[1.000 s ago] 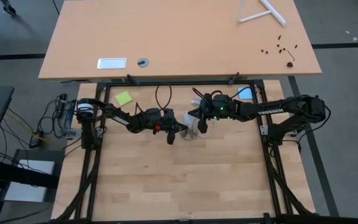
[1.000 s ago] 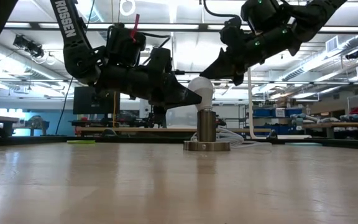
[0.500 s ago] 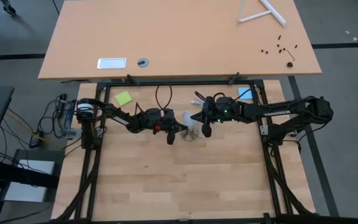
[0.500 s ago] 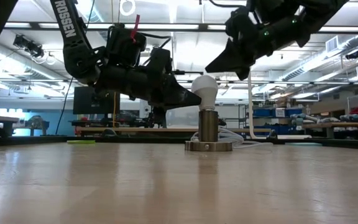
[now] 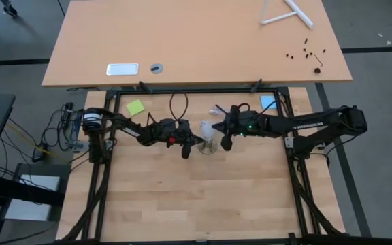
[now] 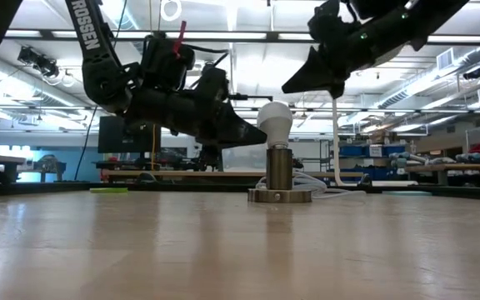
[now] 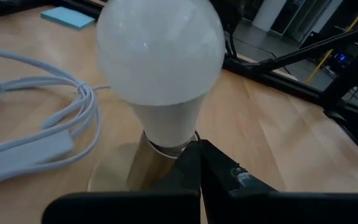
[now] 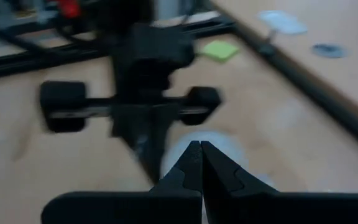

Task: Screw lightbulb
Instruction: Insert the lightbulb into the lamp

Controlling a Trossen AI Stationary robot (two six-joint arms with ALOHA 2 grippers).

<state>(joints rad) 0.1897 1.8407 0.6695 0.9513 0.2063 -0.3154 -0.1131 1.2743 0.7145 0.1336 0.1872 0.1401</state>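
1. Your left hand (image 6: 252,133) sits pinched fully shut with nothing in it, tips against the neck of the lightbulb (image 6: 275,121) where it meets the socket (image 6: 279,179). My guess is it's bracing the fixture so it doesn't spin on the counter (image 6: 223,250).
2. The lightbulb stands upright in the socket mid-counter, between both arms. It looks seated, but you can't see the threads, so how far in it is stays anyone's guess.
3. The white cord (image 7: 36,118) loops away behind the base (clear of both hands, at least).
4. Your right hand (image 6: 294,85) is also closed and empty, hanging above and just beside the bulb's dome, not touching. Its own wrist view is too smeared to make out much beyond the other arm.
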